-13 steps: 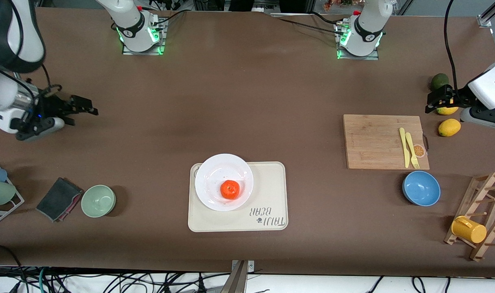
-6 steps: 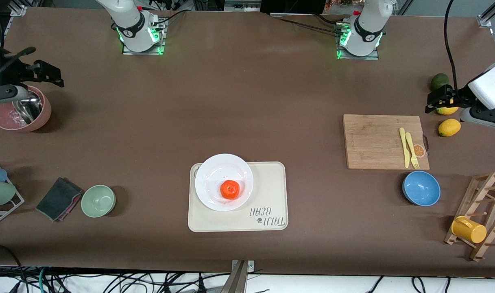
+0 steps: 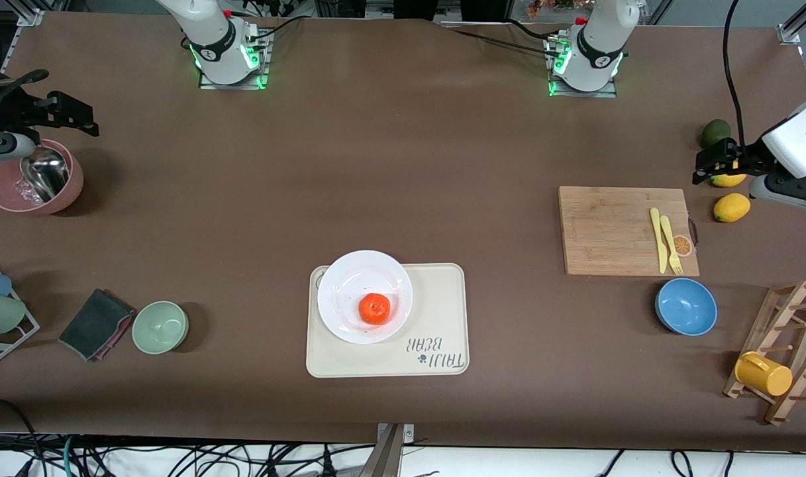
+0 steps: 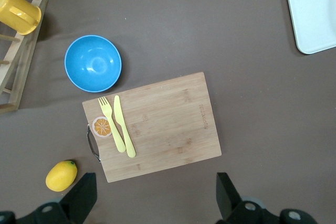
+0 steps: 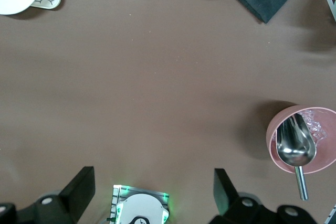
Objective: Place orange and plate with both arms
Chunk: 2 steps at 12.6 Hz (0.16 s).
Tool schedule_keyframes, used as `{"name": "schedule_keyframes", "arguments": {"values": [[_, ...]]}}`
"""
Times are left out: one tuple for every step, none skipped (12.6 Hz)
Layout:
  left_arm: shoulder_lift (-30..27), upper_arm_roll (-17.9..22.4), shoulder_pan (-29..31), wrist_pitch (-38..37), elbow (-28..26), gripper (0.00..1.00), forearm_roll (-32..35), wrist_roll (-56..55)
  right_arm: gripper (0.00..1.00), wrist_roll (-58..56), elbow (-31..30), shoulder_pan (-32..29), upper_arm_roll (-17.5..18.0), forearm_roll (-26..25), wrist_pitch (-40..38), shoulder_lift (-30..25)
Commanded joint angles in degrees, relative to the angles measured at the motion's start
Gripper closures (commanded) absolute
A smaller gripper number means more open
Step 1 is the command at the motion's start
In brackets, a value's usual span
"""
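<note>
Both pairs of jaws stand spread wide and grasp nothing. The left gripper (image 3: pixel 707 165) hangs over the lemons at the left arm's end of the table, its 2 black fingers (image 4: pixel 84 195) apart with bare brown table between them. The right gripper (image 3: pixel 78 119) is up at the right arm's end, just over the pink bowl (image 3: pixel 2 192), and its fingers (image 5: pixel 79 184) are parted the same way.

The orange (image 3: pixel 375 309) sits on the plate (image 3: pixel 350 285), off the plate's middle and toward the front camera. The plate lies on the cream tray (image 3: pixel 442 318), covering the tray's corner toward the right arm's end and overhanging its rim a little. Neither gripper is near them. By my reading the placing is done: fruit on plate, plate on tray, both arms drawn off to the table's ends, with nothing left but to rest.

The orange is small, round and bright, with a bumpy skin and a pale dimple on top. The plate is round, white and glossy, with a shallow rim and a few faint specks. The tray is a matte rectangle with rounded corners and printed lettering. Elsewhere lie a wooden board (image 3: pixel 608 232) with a yellow plastic knife and fork, a blue bowl (image 3: pixel 686 306), and a steel scoop (image 5: pixel 295 148) in the pink bowl.
</note>
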Motion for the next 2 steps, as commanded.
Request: {"name": "schedule_keyframes", "arguments": {"values": [[0.11, -0.22, 0.28, -0.24, 0.45, 0.00, 1.20, 1.25, 0.00, 0.65, 1.47, 0.00, 0.23, -1.84, -1.67, 0.37], [0.11, -0.22, 0.28, -0.23, 0.45, 0.00, 1.20, 1.33, 0.00, 0.74, 1.47, 0.00, 0.41, -1.85, -2.11, 0.37]]}}
